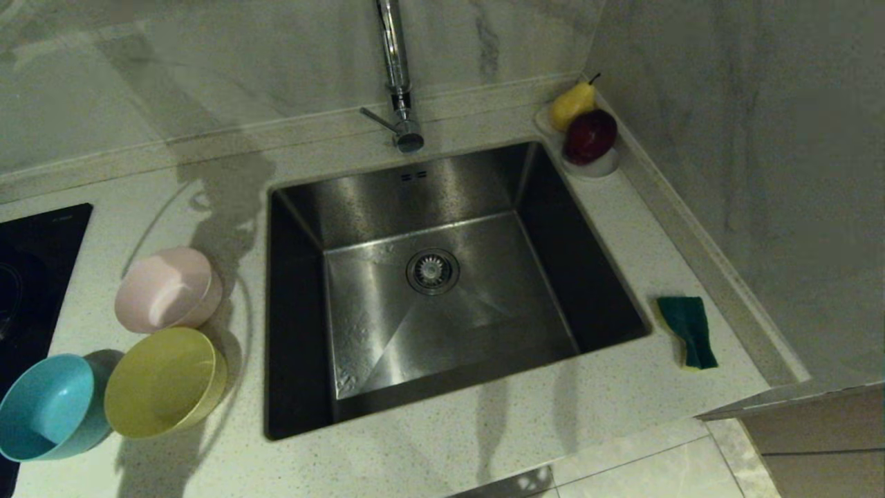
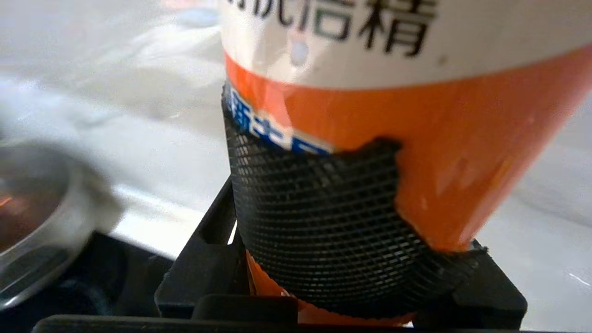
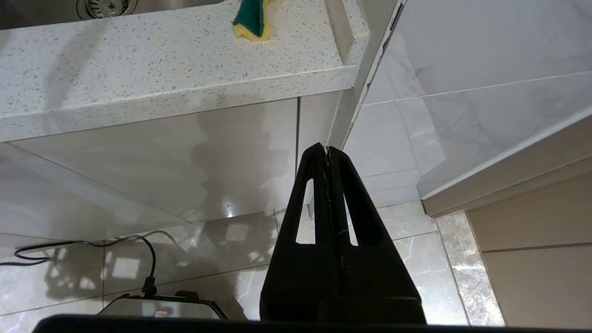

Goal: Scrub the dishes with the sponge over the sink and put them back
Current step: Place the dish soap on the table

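Kitchen: pale speckled counter (image 1: pixel 484 429) is lying around the steel sink (image 1: pixel 442 277), with grey marble walls behind.
Bowls: blue bowl (image 1: pixel 45 408), yellow bowl (image 1: pixel 162 380) and pink bowl (image 1: pixel 166 289) are sitting close together on the counter, on the side of the sink away from the sponge.
Left gripper (image 2: pixel 323 259): it is not showing from above; its fingers are squeezing an orange and white soap bottle (image 2: pixel 416 115), about half open around it.
Sponge (image 1: pixel 688 330): it is lying green side up on the counter, its long side pointing away from the robot.
Right gripper (image 3: pixel 328 157): it is hanging low by the cupboard, pinched fully closed and holding nothing. The sponge is sitting up above and ahead of it, so I think this arm is the nearer one.
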